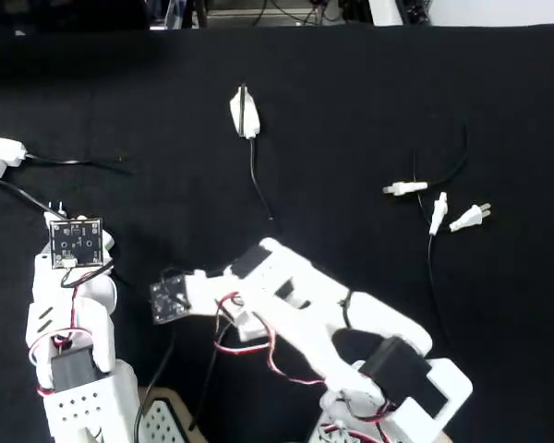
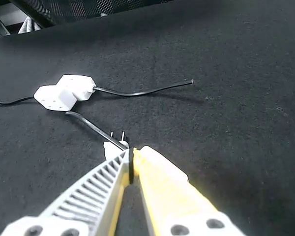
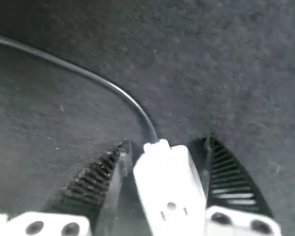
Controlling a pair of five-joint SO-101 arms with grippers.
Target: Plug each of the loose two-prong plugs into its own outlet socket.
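High view: black table (image 1: 351,92), left arm (image 1: 69,351) at the lower left corner, two-prong plug (image 1: 55,211) just past its wrist, prongs pointing toward the far edge, plug cord (image 1: 18,194) trailing off to the table's left edge. Just beyond, hard on the left edge, white outlet socket (image 1: 0,155) lying flat, socket cable (image 1: 74,162) running right from it. Near the far centre, a white block (image 1: 245,113) on a thin lead dropping toward the right arm (image 1: 295,295), stretched from the lower right across to centre-left. Well apart on the right side, three loose plugs (image 1: 438,212) lying close together on the table, cords looping behind them. Left wrist view: left gripper (image 2: 130,156) with fingers (image 2: 157,182) pressed together, pinching the two-prong plug by its black cord, both prongs sticking out past the tips and aimed roughly toward the outlet socket, near it but apart; holes on that socket's face open to view, socket cable ending loose on the table. Right wrist view: right gripper (image 3: 166,143) about half open, toothed fingers (image 3: 96,179) closing in on either side of a socket (image 3: 169,189), not yet clamped on it; slots on its face uncovered, black cord (image 3: 88,73) leaving its far end and curving away across the table.
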